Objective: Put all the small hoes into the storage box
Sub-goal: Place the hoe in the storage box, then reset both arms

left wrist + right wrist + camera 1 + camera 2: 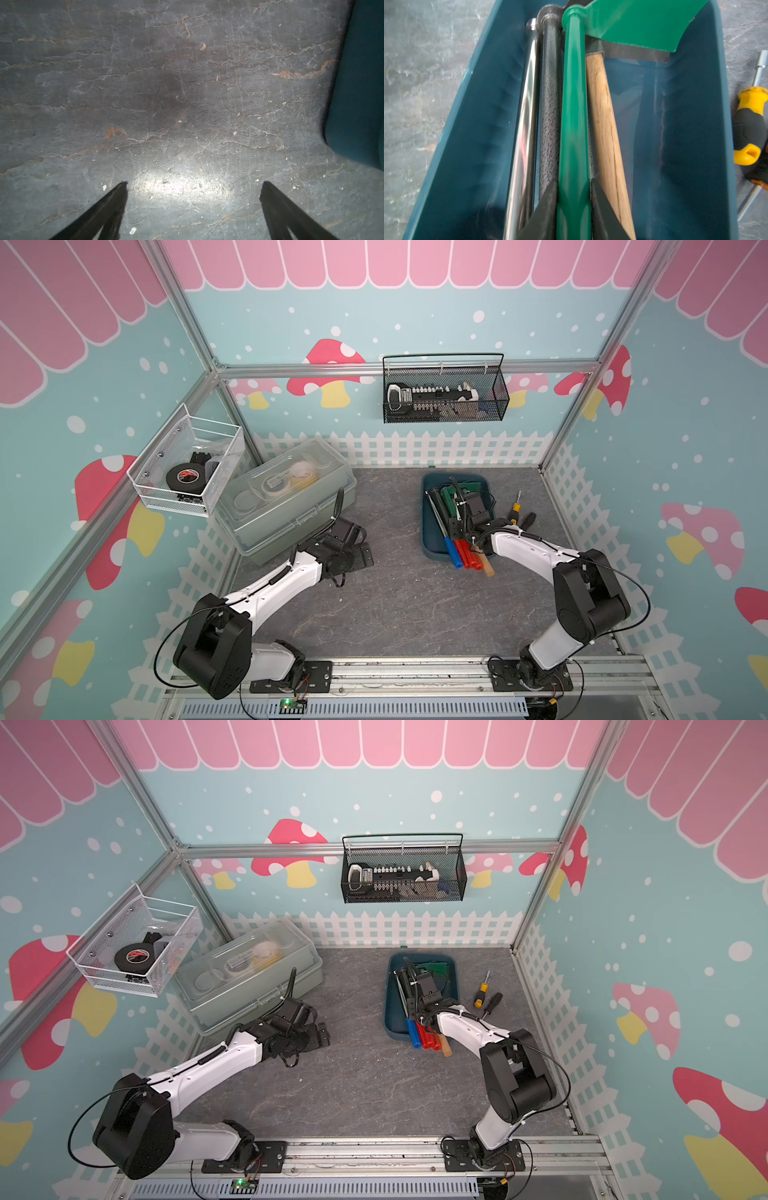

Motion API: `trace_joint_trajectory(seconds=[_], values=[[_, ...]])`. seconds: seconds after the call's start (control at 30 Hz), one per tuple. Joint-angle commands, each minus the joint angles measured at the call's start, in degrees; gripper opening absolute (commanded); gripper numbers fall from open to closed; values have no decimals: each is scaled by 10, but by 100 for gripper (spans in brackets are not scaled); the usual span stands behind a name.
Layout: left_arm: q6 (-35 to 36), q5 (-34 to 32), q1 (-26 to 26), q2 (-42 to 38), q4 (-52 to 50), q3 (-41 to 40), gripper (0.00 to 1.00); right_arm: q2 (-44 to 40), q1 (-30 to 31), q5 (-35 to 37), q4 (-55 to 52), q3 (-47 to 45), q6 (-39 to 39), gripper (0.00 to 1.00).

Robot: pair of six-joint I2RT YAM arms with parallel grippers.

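Drop-off step, probably: the small green hoe (573, 104) lies in the storage box (695, 124) among other hoes (604, 124). The right gripper (573, 182) straddles its handle; pinching or loose, can't tell. Next move needs jaws wide, then a straight lift.

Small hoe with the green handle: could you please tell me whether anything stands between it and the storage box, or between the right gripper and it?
Nothing visible does. The small hoe already lies inside the storage box, next to a wooden handle. The right gripper straddles the hoe's shaft with nothing in between.
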Motion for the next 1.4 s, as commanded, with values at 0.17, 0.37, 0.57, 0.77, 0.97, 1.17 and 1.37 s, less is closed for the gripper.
trace_joint_trajectory(seconds=[0.17,0.37,0.57,0.77,0.97,1.17,1.37], values=[[12,-17,-4,8,-10,12,99,8,-3,0,-6,-20,-7,39],[18,-21,-4,12,-16,22,99,-2,-3,3,-9,-22,-14,52],[38,-43,-3,10,-33,43,99,-23,-3,8,-14,-18,-27,83],[70,-66,4,7,-40,73,99,-57,-3,26,-10,-24,-37,99],[148,-86,22,9,-41,116,99,-102,-3,70,6,-45,-46,99],[240,-78,66,5,-15,157,99,-176,-7,131,40,-95,-74,99],[343,-103,130,-22,148,85,99,-223,-35,145,80,-153,-135,99]])
